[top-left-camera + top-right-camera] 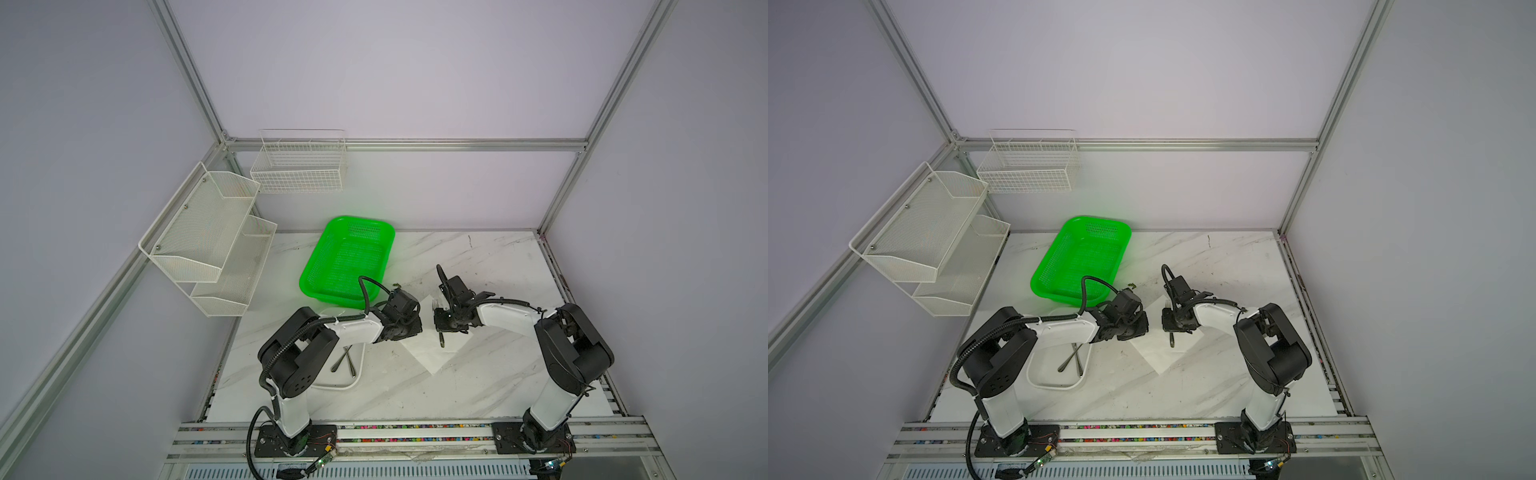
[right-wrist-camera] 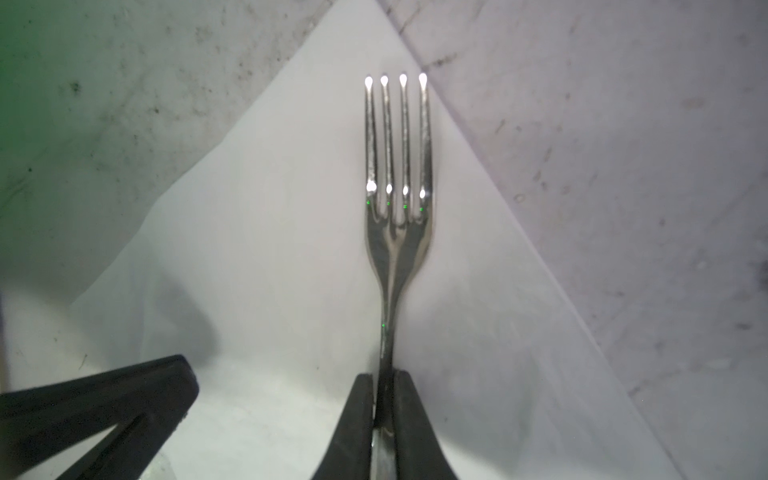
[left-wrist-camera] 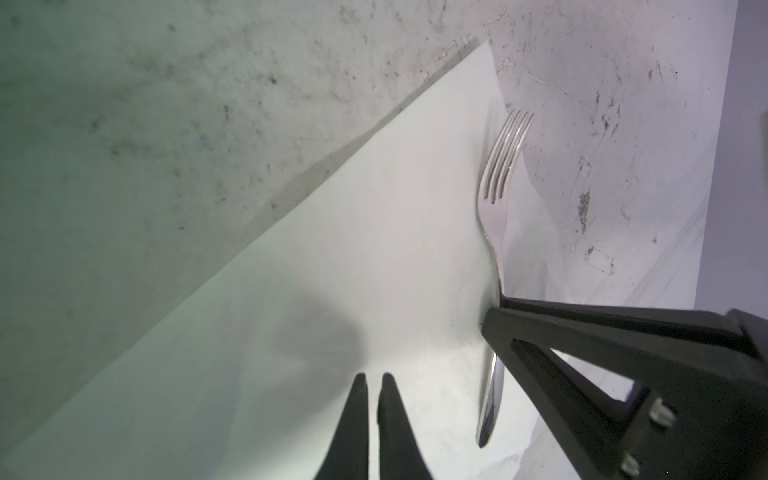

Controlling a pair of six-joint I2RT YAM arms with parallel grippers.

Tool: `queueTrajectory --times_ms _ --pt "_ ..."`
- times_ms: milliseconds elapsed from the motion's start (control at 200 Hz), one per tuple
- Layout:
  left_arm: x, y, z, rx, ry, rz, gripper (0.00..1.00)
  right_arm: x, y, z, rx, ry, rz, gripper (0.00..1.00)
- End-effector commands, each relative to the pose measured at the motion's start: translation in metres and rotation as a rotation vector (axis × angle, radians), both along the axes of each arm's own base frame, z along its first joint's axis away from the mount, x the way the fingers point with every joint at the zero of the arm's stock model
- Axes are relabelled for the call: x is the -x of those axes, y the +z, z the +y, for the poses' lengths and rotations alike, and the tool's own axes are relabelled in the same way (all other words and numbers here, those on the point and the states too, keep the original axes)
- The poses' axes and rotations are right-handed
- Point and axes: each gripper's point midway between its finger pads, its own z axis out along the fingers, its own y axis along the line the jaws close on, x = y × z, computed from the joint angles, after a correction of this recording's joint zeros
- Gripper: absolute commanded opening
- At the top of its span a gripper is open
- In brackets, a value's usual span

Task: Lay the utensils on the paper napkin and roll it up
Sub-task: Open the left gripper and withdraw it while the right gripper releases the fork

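Enclosing marble tabletop (image 1: 478, 386) and napkin (image 1: 429, 352), walls (image 1: 395, 75)

Silver fork (image 2: 398, 232) — white napkin (image 2: 291, 249), green basket (image 1: 349, 257)

Soft even light; glare on fork (image 2: 397, 232) tines; green basket (image 1: 349, 257) overexposed; wide-angle edge bending.

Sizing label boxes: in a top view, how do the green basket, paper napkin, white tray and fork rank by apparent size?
1. green basket, largest.
2-3. paper napkin and white tray: both partly hidden, too close to call.
4. fork, smallest.
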Motion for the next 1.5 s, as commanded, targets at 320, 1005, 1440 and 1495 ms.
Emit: queueTrajectory --times_ms 320,1005,1440,1495 --pt "0.004 0.0 0.002 -0.002 -0.017 -0.004 0.09 0.013 -0.009 0.0 -0.026 -0.069 0.072 0.15" --pt "0.003 0.036 -0.002 0.055 -0.032 -0.06 0.09 0.013 -0.003 -0.008 -0.045 -0.176 0.049 0.13" --pt "0.012 0.104 0.035 0.0 -0.031 -0.237 0.11 -0.004 0.078 -0.012 -0.132 -0.22 -0.156 0.27" --pt "0.015 0.108 0.047 -0.037 -0.021 -0.256 0.12 -0.007 0.104 -0.018 -0.158 -0.24 -0.233 0.33"
